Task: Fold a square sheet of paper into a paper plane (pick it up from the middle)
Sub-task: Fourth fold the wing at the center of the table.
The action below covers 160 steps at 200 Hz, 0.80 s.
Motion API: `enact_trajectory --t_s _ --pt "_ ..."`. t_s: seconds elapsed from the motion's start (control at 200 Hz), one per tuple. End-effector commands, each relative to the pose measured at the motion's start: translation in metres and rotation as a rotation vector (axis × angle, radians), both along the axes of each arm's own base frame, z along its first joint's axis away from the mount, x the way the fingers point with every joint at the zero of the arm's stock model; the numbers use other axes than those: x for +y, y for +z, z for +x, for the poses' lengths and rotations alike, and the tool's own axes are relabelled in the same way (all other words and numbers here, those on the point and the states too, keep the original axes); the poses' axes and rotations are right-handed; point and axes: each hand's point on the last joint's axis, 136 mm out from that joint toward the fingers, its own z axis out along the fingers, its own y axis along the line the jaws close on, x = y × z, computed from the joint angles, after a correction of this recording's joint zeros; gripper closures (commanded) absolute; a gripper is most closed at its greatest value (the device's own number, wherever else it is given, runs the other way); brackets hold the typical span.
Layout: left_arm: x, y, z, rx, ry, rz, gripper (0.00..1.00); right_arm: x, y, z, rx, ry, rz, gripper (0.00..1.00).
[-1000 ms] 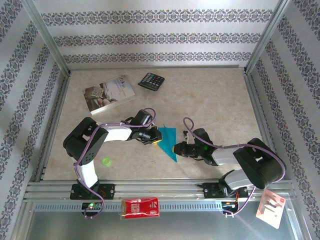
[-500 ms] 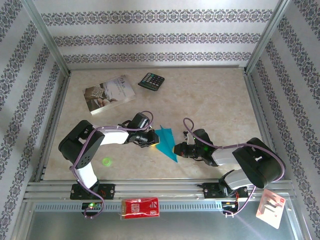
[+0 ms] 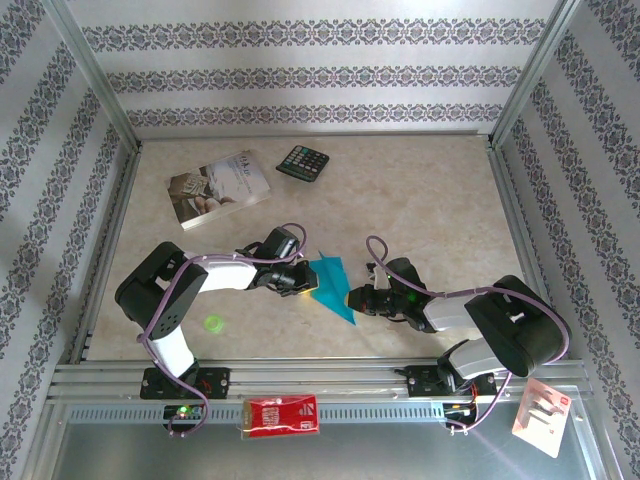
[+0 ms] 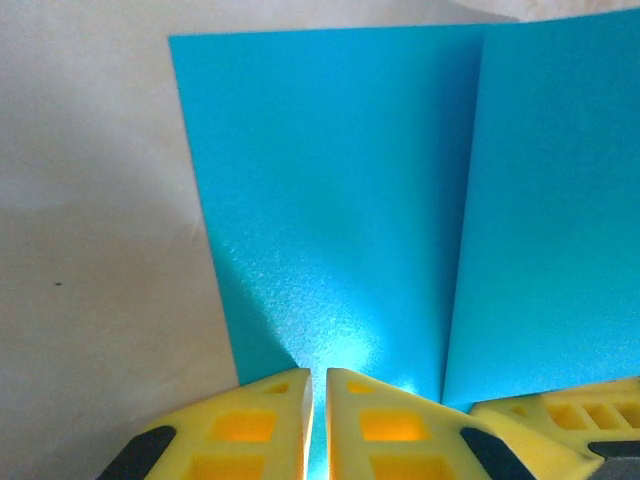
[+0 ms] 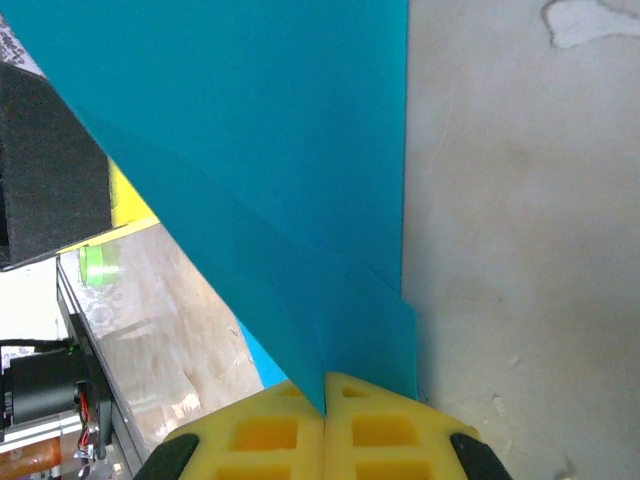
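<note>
Top external: shows the paper (image 3: 332,283), folded to a blue triangle with its point toward the near edge, at mid-table (image 3: 430,220) between the two grippers. Shows the left gripper (image 3: 305,283) at the paper's left edge and the right gripper (image 3: 350,298) at its right edge, both low over the surface. Places the book (image 3: 218,188) and calculator (image 3: 303,162) close together toward the far edge, a small green disc (image 3: 212,323) near the left arm, and a red packet (image 3: 281,415) at the front rail.

Left wrist: shows the left gripper (image 4: 318,385) with yellow jaws drawn to a thin slit, resting over the paper (image 4: 340,200). Reveals a straight crease running away from the camera, right of the jaws, with one layer lapping the other.

Right wrist: shows the right gripper (image 5: 325,390) fully closed, jaws clamped on a raised fold of the paper (image 5: 250,150). Shows the sheet rising from the jaws and spreading leftward, its right edge straight against the pale table.
</note>
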Motion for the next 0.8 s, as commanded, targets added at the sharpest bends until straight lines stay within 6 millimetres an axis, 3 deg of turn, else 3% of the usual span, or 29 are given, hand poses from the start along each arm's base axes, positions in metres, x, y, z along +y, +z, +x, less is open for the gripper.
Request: enact_trajectory --t_s 0.0,0.794 --pt "0.017 -0.016 -0.015 0.050 0.004 0.114 0.88 0.001 0.001 -0.005 -0.015 0.050 0.009 1.00" --pt "0.024 -0.019 -0.017 0.047 0.001 0.154 0.87 0.002 -0.010 -0.010 0.009 0.031 -0.023 1.00"
